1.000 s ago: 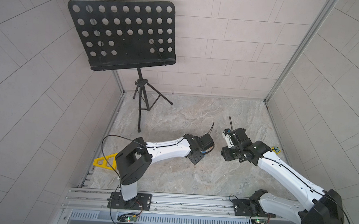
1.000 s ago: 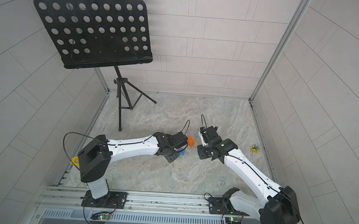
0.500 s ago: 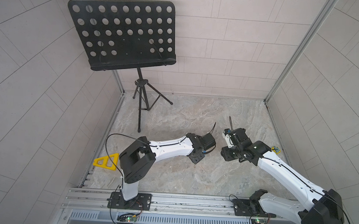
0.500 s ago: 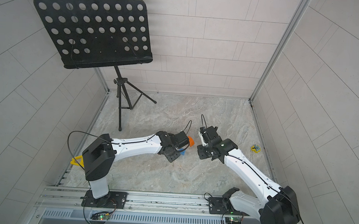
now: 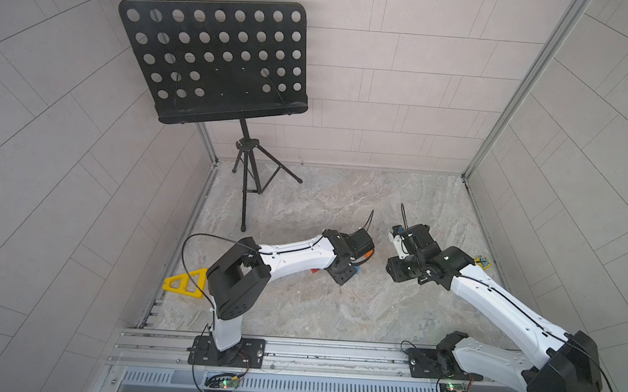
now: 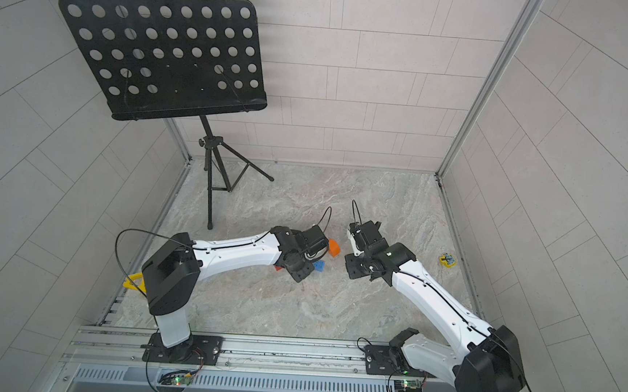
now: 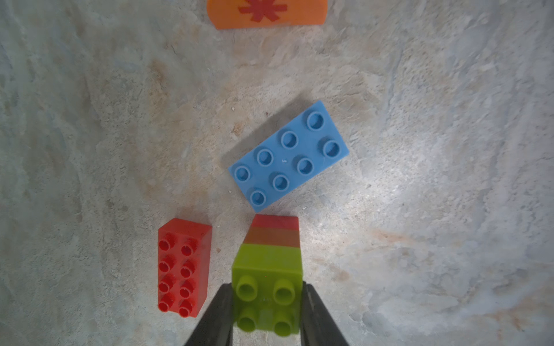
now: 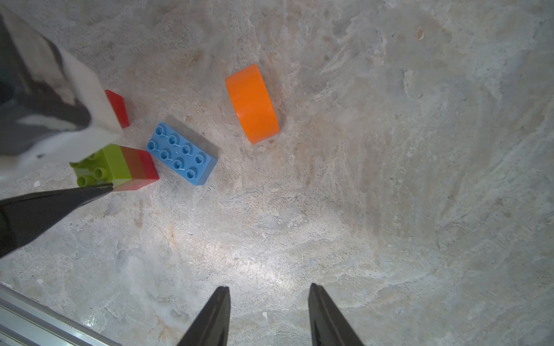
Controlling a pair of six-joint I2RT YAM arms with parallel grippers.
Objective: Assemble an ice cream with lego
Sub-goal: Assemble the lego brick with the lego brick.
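Lego is lying in one loose cluster near the middle of the surface (image 5: 334, 312), under and just ahead of the left arm's wrist. The ice cream is not yet standing as one piece. Left jaws are clamping the stem (image 7: 268, 260) by the two sides of its green brick. Its studs are facing the wrist camera and its red end is pointing away. Whether that end is touching the surface I cannot tell. Right jaws are standing apart over bare surface with nothing between them, a little off from the cluster.

Six pieces are showing in all.
- Three small squares are sitting pressed together as the stem: one green, one brown-orange, one red.
- One blue brick (image 7: 287, 157) with eight studs is lying flat, studs up and turned at an angle. One of its corners is sitting just beside the stem's red end.
- One red brick (image 7: 183, 266), also with eight studs, is lying flat beside the stem and apart from it.
- One orange dome (image 7: 266, 13) is resting curved side up beyond the blue brick, well clear of it. Its red-asterisk face is turning toward the left wrist camera.

In a top view the dome (image 6: 333, 247) is peeking out past the left wrist.

Away from the cluster, one yellow frame (image 5: 185, 284) is lying at the left edge of the surface, behind the left arm's elbow. One small yellow object (image 6: 447, 260) is lying near the right edge, beside the right arm. One black music stand (image 5: 216, 61) is standing in the back left corner.
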